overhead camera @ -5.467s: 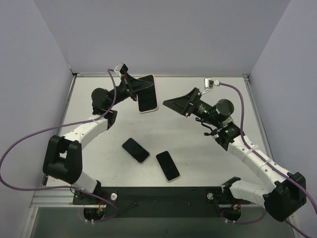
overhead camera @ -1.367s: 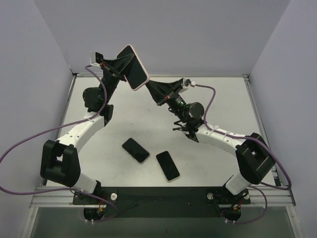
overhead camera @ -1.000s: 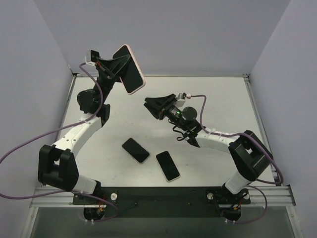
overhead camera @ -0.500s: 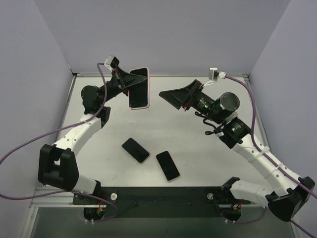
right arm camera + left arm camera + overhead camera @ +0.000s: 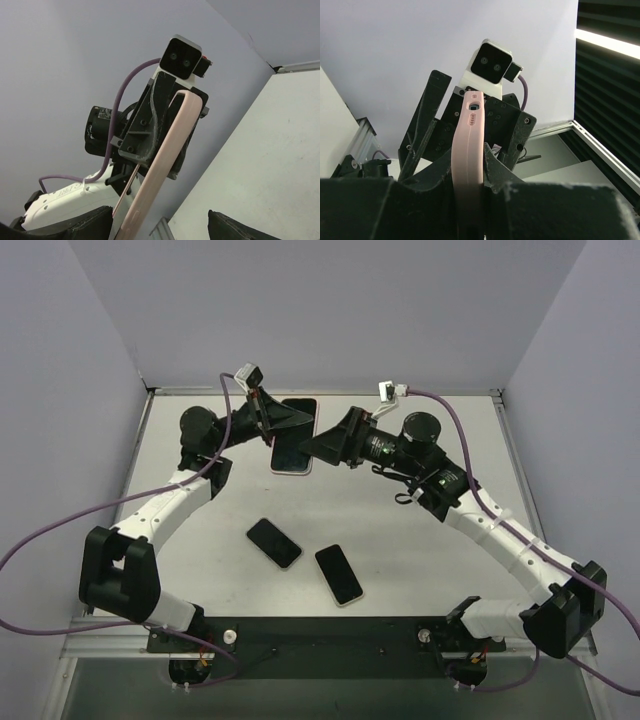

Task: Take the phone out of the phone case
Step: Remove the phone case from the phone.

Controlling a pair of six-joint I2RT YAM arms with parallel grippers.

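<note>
The left gripper is closed on the pink phone case. In the left wrist view the case stands edge-on between the two fingers, which press on it from both sides. The case is held up in the air above the far part of the table. The phone sits inside the case, with its dark screen turned up to the top camera. The right gripper comes to the case from the right side with its jaws wide apart. In the right wrist view the pink edge passes between its fingers, closer to one of them, and it cannot be told if they touch. Two other dark phones lie flat on the table, nearer to the bases.
</note>
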